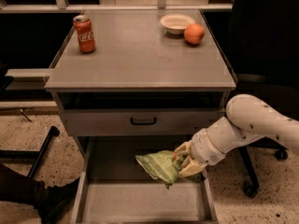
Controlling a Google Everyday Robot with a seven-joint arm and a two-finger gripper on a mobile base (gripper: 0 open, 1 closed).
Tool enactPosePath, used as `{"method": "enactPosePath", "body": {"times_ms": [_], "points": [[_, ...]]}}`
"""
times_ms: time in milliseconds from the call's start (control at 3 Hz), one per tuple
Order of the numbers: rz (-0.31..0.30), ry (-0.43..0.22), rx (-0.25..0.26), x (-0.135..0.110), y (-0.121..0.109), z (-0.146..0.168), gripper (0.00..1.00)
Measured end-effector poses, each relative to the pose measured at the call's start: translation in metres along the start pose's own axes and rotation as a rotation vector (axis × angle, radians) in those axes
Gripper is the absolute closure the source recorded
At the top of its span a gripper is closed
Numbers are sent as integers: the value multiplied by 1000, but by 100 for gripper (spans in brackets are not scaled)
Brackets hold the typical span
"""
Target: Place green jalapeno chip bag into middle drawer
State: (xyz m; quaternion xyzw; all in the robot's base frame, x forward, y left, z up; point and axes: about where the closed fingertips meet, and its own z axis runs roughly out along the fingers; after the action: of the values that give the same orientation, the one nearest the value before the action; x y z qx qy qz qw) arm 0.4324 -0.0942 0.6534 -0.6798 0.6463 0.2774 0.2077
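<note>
The green jalapeno chip bag [159,165] is a crinkly light-green bag held over the right rear part of the middle drawer [142,202], which is pulled out below the cabinet. My gripper [186,161] comes in from the right on a white arm and is shut on the bag's right end. The bag hangs above the drawer's flat grey floor. The closed drawer front with a small black handle [143,121] is above it.
On the grey cabinet top stand a red soda can [84,34] at the left, a white bowl [176,23] and an orange [194,33] at the right. A black chair base [254,176] is to the right, a black bar [42,150] on the floor at the left.
</note>
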Motion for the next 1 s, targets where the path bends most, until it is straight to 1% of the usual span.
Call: {"method": "enactPosePath", "body": {"times_ms": [333, 667, 1000], "points": [[7, -10, -2, 5, -5, 18, 100], [4, -95, 31, 18, -19, 59, 100], [-5, -177, 111, 31, -51, 142, 100]]}}
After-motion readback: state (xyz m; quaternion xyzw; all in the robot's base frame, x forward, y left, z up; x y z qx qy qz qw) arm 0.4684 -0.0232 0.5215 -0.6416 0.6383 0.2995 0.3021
